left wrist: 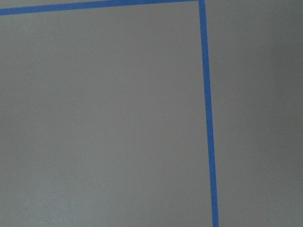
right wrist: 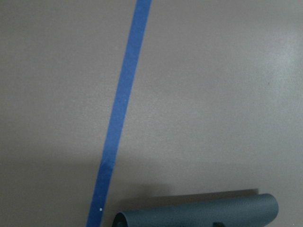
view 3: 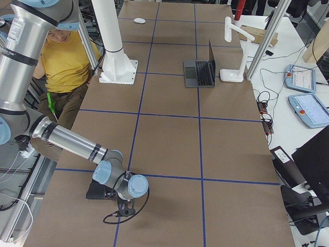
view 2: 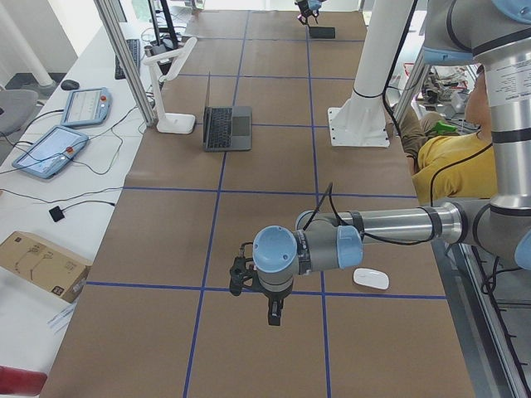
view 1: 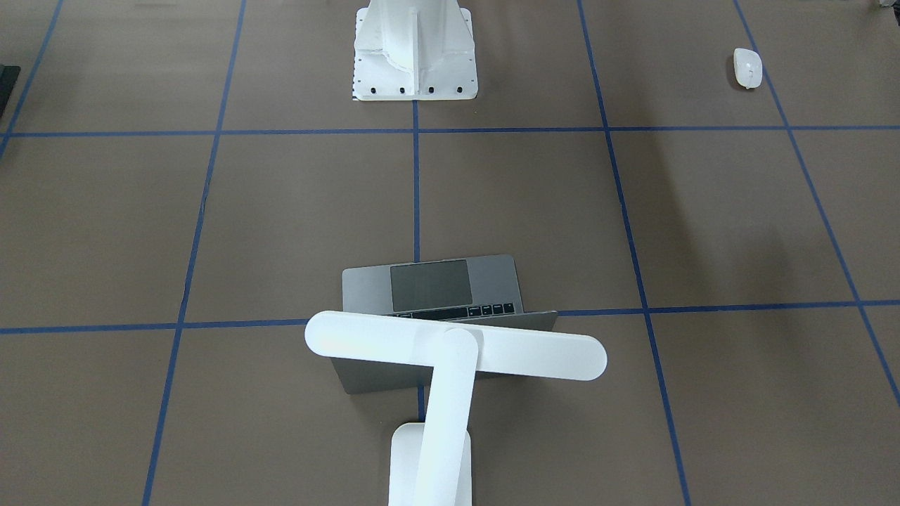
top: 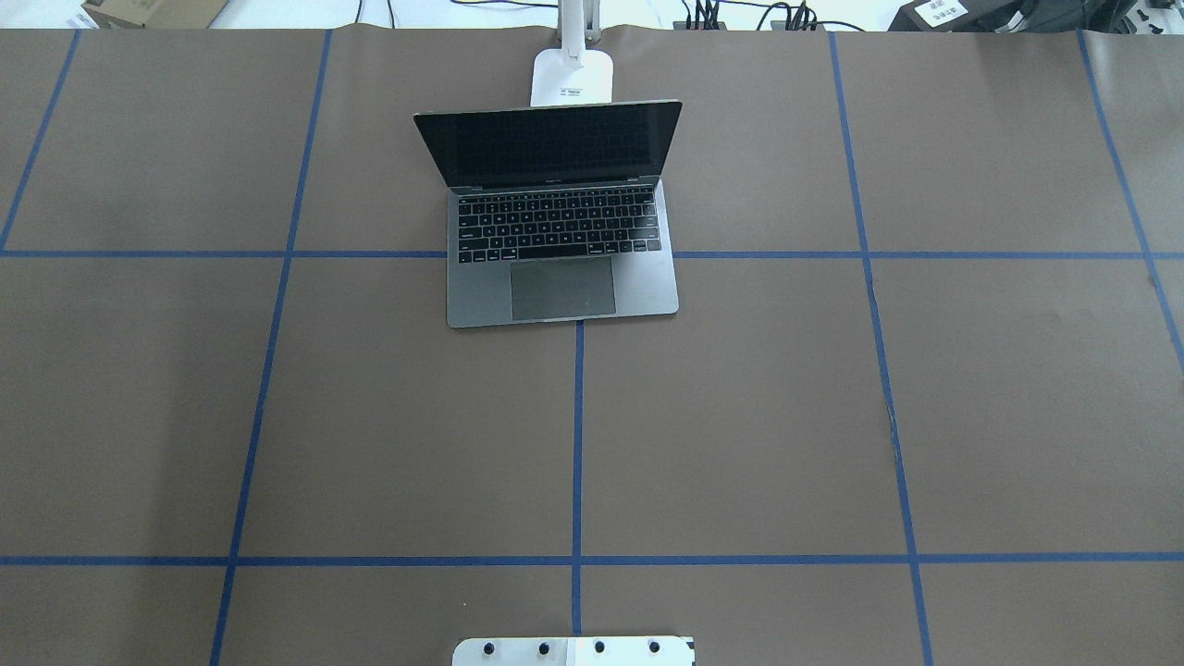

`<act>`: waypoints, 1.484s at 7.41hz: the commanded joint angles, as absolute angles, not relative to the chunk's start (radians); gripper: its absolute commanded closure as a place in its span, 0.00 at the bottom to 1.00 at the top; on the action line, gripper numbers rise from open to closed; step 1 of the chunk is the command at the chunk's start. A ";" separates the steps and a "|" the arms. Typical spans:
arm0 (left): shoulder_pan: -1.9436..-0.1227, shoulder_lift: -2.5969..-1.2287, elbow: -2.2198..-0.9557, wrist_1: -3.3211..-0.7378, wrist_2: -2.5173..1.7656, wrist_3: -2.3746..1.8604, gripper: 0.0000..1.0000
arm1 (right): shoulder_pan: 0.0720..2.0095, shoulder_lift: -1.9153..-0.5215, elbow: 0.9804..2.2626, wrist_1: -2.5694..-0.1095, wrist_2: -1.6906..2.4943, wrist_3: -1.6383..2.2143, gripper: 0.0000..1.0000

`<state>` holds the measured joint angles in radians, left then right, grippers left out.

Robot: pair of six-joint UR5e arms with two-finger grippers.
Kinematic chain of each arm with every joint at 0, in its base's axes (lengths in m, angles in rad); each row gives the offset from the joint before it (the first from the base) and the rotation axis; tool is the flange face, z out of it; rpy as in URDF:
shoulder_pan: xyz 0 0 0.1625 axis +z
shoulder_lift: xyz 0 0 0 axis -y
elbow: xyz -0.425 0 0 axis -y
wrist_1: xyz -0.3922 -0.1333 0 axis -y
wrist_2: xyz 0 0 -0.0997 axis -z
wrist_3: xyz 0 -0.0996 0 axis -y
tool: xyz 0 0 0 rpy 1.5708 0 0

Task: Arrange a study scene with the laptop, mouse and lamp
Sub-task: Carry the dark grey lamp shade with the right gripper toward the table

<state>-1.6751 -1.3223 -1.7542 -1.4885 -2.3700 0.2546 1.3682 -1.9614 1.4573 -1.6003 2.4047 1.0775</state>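
The laptop (top: pixel 560 231) stands open on the table (top: pixel 740 416), midway across its width and toward the edge far from the robot. Its keyboard side faces the pedestal (view 1: pixel 415 63), which sits at the robot's edge on the same centre line. The lamp (view 1: pixel 450 351) stands directly behind the laptop's screen with its base at the far edge and its head crossing above the lid. The mouse (view 1: pixel 747 68) lies well apart from both, toward the robot's left end and near the robot's edge, and a mat (view 3: pixel 95 191) lies at the opposite, right end.
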 commanded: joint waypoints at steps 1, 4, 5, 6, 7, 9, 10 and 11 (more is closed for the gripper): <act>-1.678 -1.322 -1.755 -1.489 -2.370 0.255 0.00 | 1.368 -1.962 1.460 -1.600 2.407 1.048 0.77; -1.683 -1.322 -1.756 -1.489 -2.372 0.256 0.00 | 1.370 -1.963 1.483 -1.603 2.413 1.016 1.00; -1.683 -1.322 -1.756 -1.488 -2.372 0.256 0.00 | 1.371 -1.970 1.503 -1.601 2.413 1.015 1.00; -1.683 -1.322 -1.756 -1.488 -2.372 0.256 0.00 | 1.371 -1.970 1.522 -1.603 2.416 1.015 1.00; -1.683 -1.324 -1.756 -1.488 -2.372 0.256 0.00 | 1.373 -1.967 1.558 -1.608 2.421 1.017 1.00; -1.683 -1.324 -1.755 -1.488 -2.372 0.256 0.00 | 1.373 -1.954 1.630 -1.606 2.441 1.032 1.00; -1.683 -1.322 -1.755 -1.488 -2.372 0.256 0.00 | 1.374 -1.924 1.655 -1.606 2.439 1.032 1.00; -1.683 -1.324 -1.753 -1.488 -2.372 0.256 0.00 | 1.376 -1.883 1.672 -1.605 2.436 1.035 1.00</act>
<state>-1.6828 -1.3233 -1.7546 -1.4879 -2.3715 0.2562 1.3744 -1.9266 1.6439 -1.6060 2.4375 1.0318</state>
